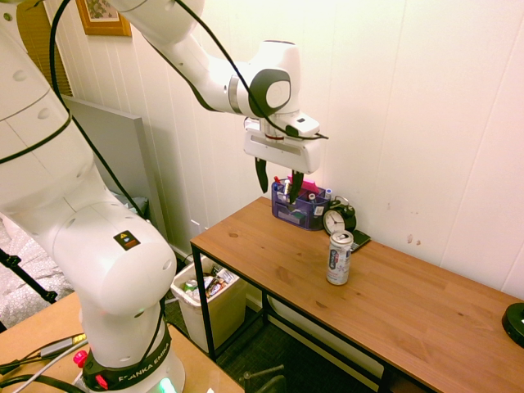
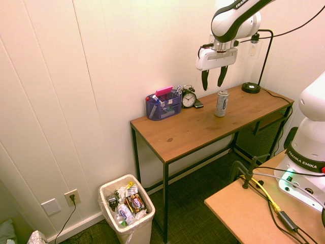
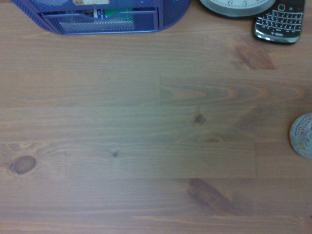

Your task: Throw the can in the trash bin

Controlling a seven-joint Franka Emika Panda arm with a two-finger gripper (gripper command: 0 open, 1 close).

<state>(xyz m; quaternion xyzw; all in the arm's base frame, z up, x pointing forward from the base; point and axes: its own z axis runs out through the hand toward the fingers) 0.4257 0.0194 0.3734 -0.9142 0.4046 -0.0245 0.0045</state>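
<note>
The can (image 1: pixel 339 257) (image 2: pixel 221 103) stands upright on the wooden table (image 1: pixel 409 303) (image 2: pixel 193 129), in front of the alarm clock. Its printed side (image 3: pixel 302 135) shows at the edge of the wrist view. My gripper (image 1: pixel 278 182) (image 2: pixel 213 80) hangs open in the air well above the table, up and to one side of the can, with nothing between its fingers. The trash bin (image 1: pixel 210 315) (image 2: pixel 127 229) is cream-white and stands on the floor beside the table's end, with colourful wrappers inside.
A blue mesh pen organizer (image 1: pixel 299 205) (image 2: pixel 163 104) (image 3: pixel 105 17), a black alarm clock (image 1: pixel 337 217) (image 2: pixel 189 97) and a black phone (image 3: pixel 279 22) sit along the wall. A black lamp base (image 2: pixel 251 87) stands at the table's far end.
</note>
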